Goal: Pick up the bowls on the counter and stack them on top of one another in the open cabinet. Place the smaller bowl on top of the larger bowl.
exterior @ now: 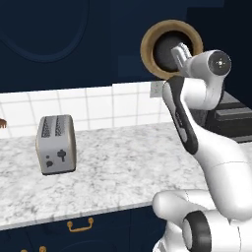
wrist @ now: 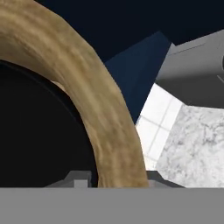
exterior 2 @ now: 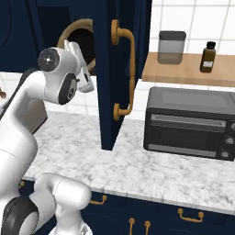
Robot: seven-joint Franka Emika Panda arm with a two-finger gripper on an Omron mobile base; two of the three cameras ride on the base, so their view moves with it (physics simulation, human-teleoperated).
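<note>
Left base view first: marbled counter (exterior: 113, 167) with white tile behind it and navy cabinetry above, a silver toaster (exterior: 56, 144) sitting on the left side. The arm is reaching way up, and the wooden bowl (exterior: 149, 45) is hanging in the air tipped on its side, mouth facing us, with the black bowl (exterior: 166, 51) nested inside it. The gripper (exterior: 180, 54) is at the rim, clamped on the wooden bowl.

Right base view: same counter (exterior 2: 137, 170), a dark toaster oven (exterior 2: 190, 121) on it, with a wooden shelf (exterior 2: 188, 69) above holding a grey canister (exterior 2: 171, 46) and a brown bottle (exterior 2: 208, 57). The open cabinet door (exterior 2: 120, 69) stands edge-on, and the wooden bowl's rim (exterior 2: 73, 28) peeks out above the wrist, in front of the dark cabinet opening.

Hand view: the tan rim (wrist: 87, 87) curves right up between the finger tips, black bowl (wrist: 39, 131) inside it.
</note>
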